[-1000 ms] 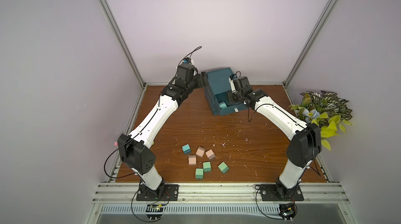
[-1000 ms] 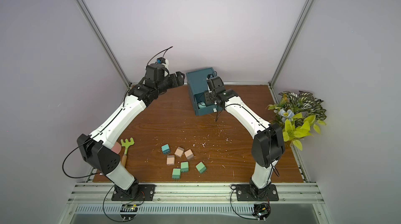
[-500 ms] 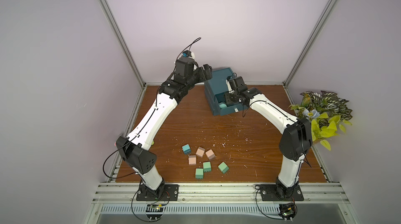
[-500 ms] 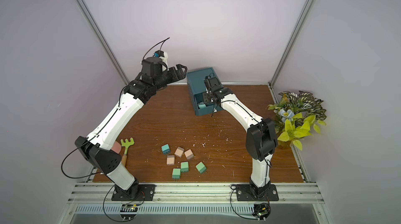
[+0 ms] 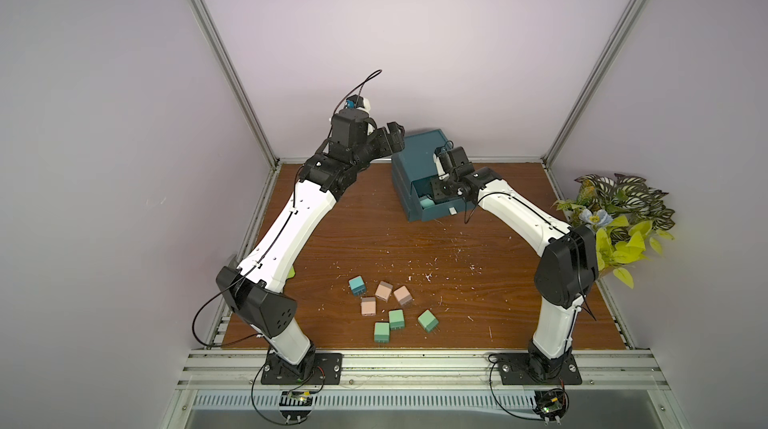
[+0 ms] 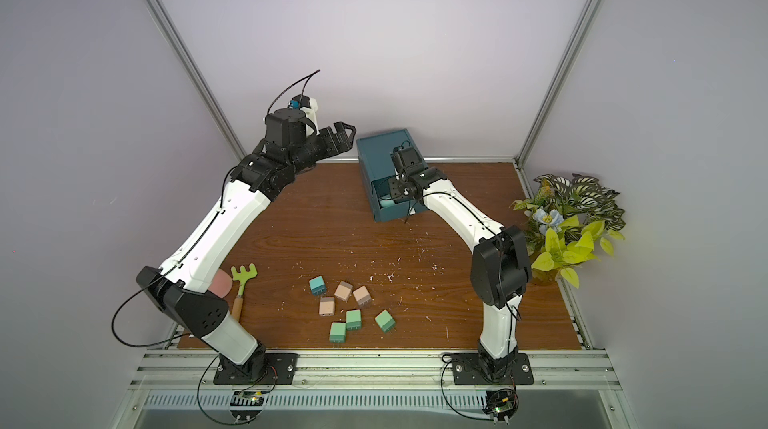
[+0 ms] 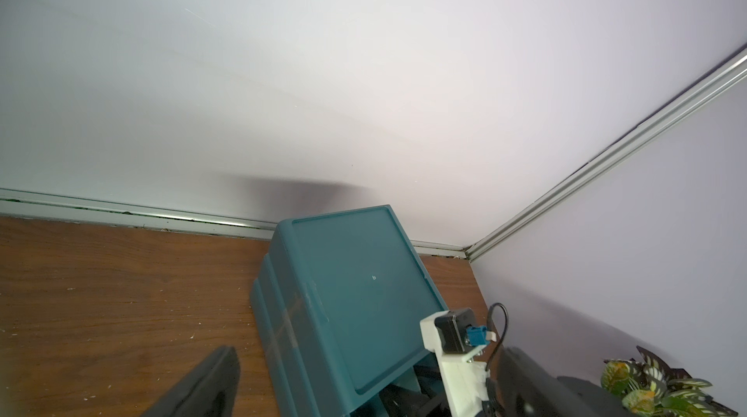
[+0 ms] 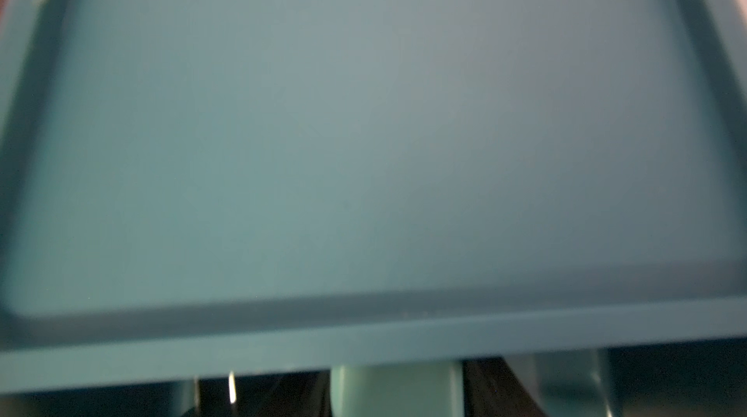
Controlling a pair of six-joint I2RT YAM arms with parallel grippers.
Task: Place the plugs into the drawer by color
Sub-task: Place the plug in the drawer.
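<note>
Pale lilac walls all round: back wall (image 5: pixel 415 32), left wall (image 5: pixel 83 115) and right wall (image 5: pixel 706 73), all plain, meeting at two aluminium posts (image 5: pixel 223 52) that slant up from the far corners. The light's soft and even, brightest on the back wall, with a grey shadow (image 7: pixel 291 188) low down on it. Below is a dark wood-grain tabletop (image 5: pixel 374 240), speckled with white flecks (image 5: pixel 428 277). A leafy plant (image 5: pixel 615 219) sits against the right wall. Along the near side runs a ribbed aluminium rail (image 5: pixel 415 368), then a slotted grey strip (image 5: pixel 415 402).

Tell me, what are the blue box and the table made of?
Box: probably plastic, matte; even teal colour, smooth moulded rim. Table: looks like wood or wood-look board, slightly glossy; brown grain lines show.
</note>
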